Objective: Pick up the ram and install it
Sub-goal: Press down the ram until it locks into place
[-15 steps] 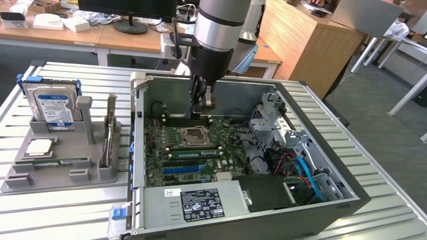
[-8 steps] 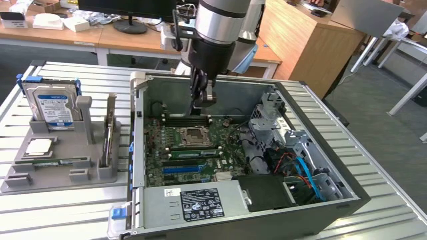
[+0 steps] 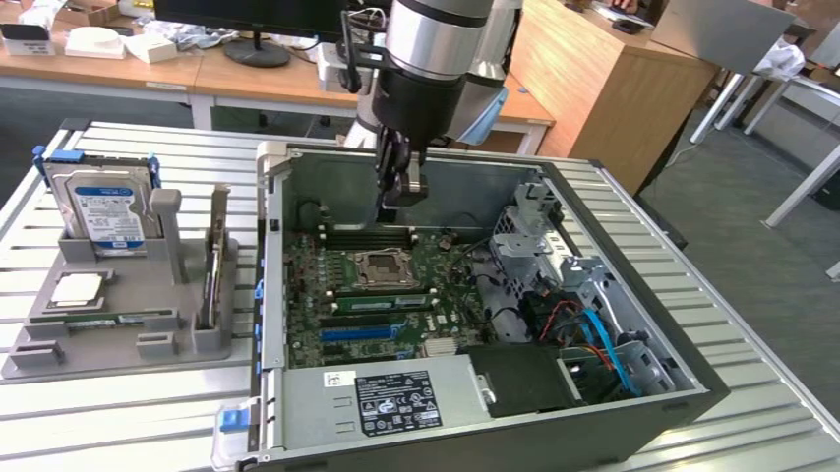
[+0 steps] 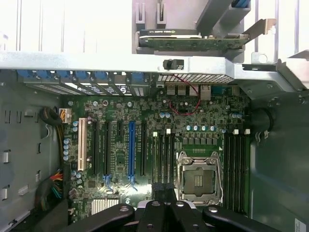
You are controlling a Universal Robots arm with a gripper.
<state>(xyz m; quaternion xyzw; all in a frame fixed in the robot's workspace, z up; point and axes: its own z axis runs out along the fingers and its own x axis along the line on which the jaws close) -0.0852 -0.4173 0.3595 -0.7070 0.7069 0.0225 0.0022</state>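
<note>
A slatted metal table (image 3: 132, 413) carries an open computer case (image 3: 552, 413) lying on its side, with desks and a wooden cabinet behind it. The arm reaches over the case from the far side, and its gripper (image 3: 400, 202) hangs well above the motherboard (image 3: 381, 295) and the memory slots behind the empty processor socket (image 3: 390, 267). Its fingers are drawn together; whether anything sits between them cannot be told. In the wrist view the gripper (image 4: 164, 205) sits over the slot rows beside the socket (image 4: 199, 180). The case lies open below it, with the drive cage (image 3: 545, 231) toward the exterior view's right. A ram (image 3: 212, 258) stick stands upright in the grey holder (image 3: 118, 339) on the exterior view's left, outside the case, near the hard drive (image 3: 105, 211).
</note>
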